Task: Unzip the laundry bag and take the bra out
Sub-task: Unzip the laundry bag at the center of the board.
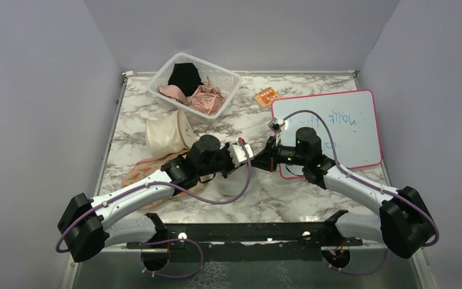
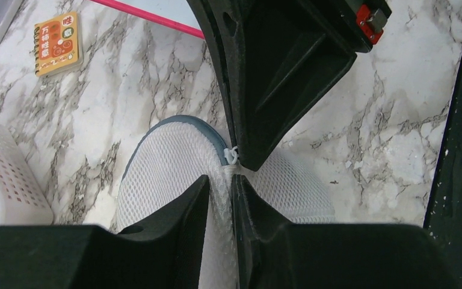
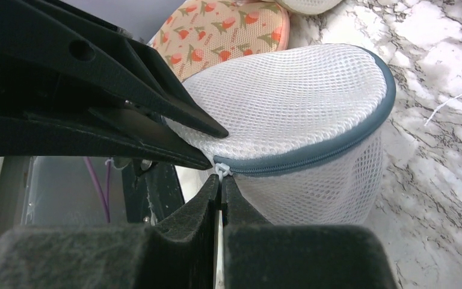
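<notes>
The laundry bag [image 3: 295, 102] is a round white mesh drum with a grey-blue zip [image 3: 313, 153] round its lid, which looks closed. It stands on the marble table and also shows in the left wrist view [image 2: 162, 174]. My right gripper [image 3: 221, 179] is shut on the small white zip pull [image 3: 219, 169] at the bag's near edge. My left gripper [image 2: 221, 179] is shut on a fold of the bag's mesh top, right beside the zip pull [image 2: 233, 155]. In the top view both grippers, left [image 1: 251, 158] and right [image 1: 262, 160], meet tip to tip and hide the bag. The bra is in the white basket.
A white basket [image 1: 195, 84] with pink and black garments stands at the back. A cream cylindrical bag [image 1: 165, 135] and a peach floral pouch [image 3: 228, 30] lie to the left. A pink-framed whiteboard [image 1: 331, 129] and an orange booklet [image 1: 266, 96] lie to the right.
</notes>
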